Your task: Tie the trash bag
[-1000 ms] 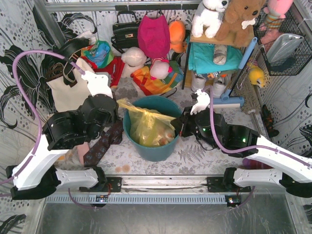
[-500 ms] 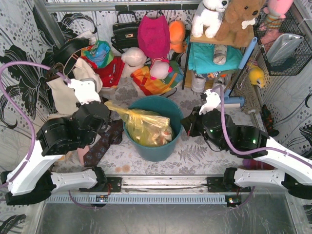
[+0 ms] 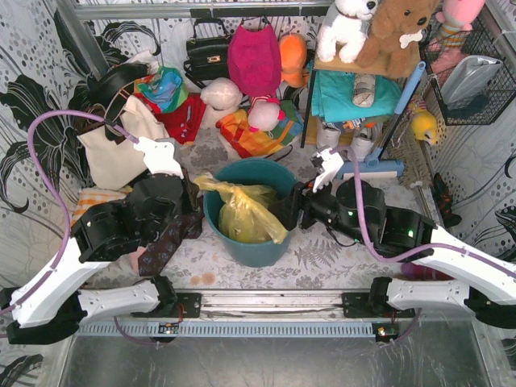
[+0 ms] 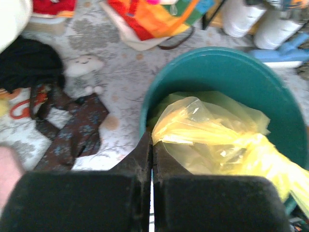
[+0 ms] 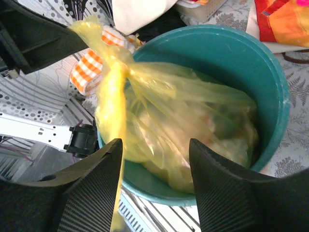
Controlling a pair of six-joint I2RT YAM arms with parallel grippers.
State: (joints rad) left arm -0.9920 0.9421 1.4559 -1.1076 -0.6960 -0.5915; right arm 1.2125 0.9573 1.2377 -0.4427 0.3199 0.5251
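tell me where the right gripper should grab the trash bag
The gathered strand of the trash bag, pulled taut from the shut left gripper. It looks narrow enough for the open right gripper, so come from the right, over the teal bin.

Teal bin [image 3: 258, 251], cream tote bag [image 3: 109, 157], black handbag [image 3: 208, 55], brown teddy bear [image 3: 395, 28]

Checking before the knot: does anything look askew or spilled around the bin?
Nothing looks spilled. The trash bag sits lopsided: the left gripper stretches one corner past the teal bin, and a twisted tail hangs loose.
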